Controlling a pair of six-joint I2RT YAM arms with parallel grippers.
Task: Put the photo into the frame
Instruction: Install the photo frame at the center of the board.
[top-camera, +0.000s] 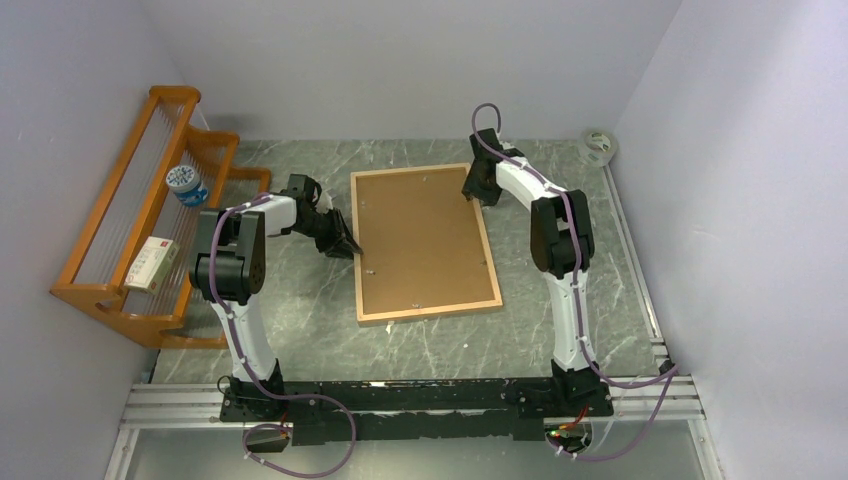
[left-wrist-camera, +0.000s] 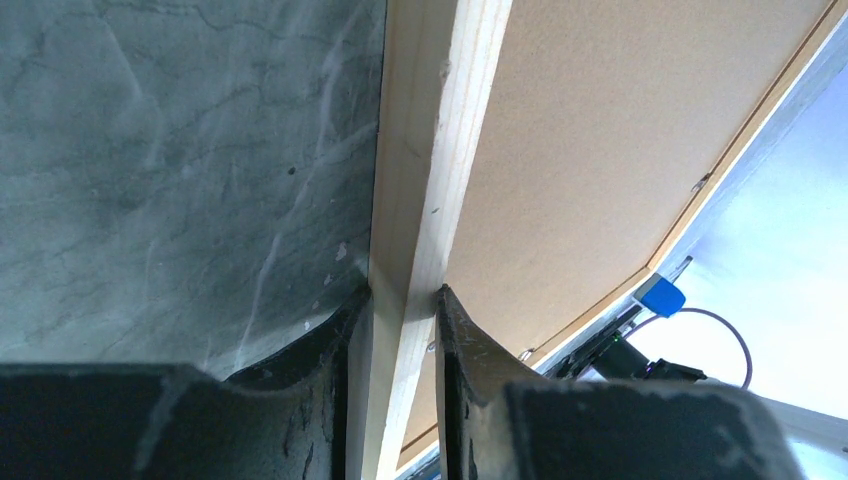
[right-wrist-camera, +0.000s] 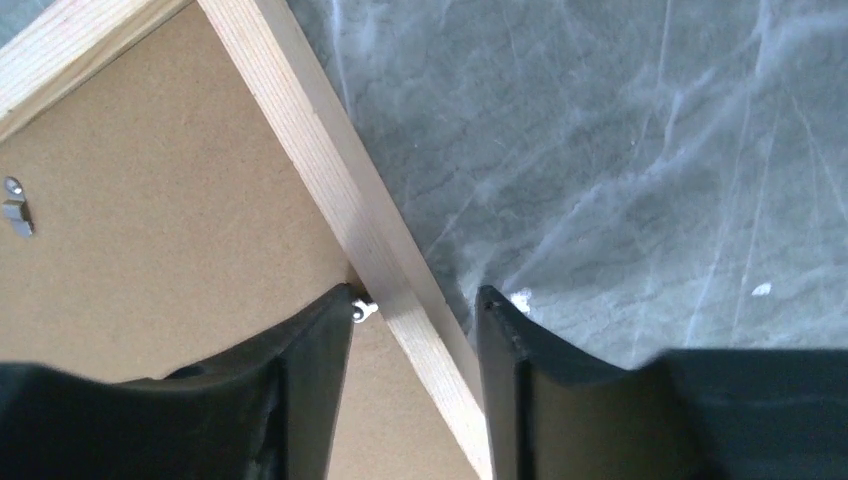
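My left gripper (left-wrist-camera: 404, 298) is clamped across the left rail of the frame (top-camera: 430, 311), which lies face down on the table (top-camera: 310, 330) with its hardboard backing (top-camera: 420, 235) facing up. My right gripper (right-wrist-camera: 415, 297) straddles the right rail near the far corner, but it is not pinching. I judge the frame light and stiff but thin-railed, best held by opposite rails; the photo shows in no view.

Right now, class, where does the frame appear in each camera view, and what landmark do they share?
Top external: the frame lies mid-picture.
Left wrist: its rail runs up the middle.
Right wrist: its rail crosses diagonally.
Shared landmark: the brown backing board inside it.
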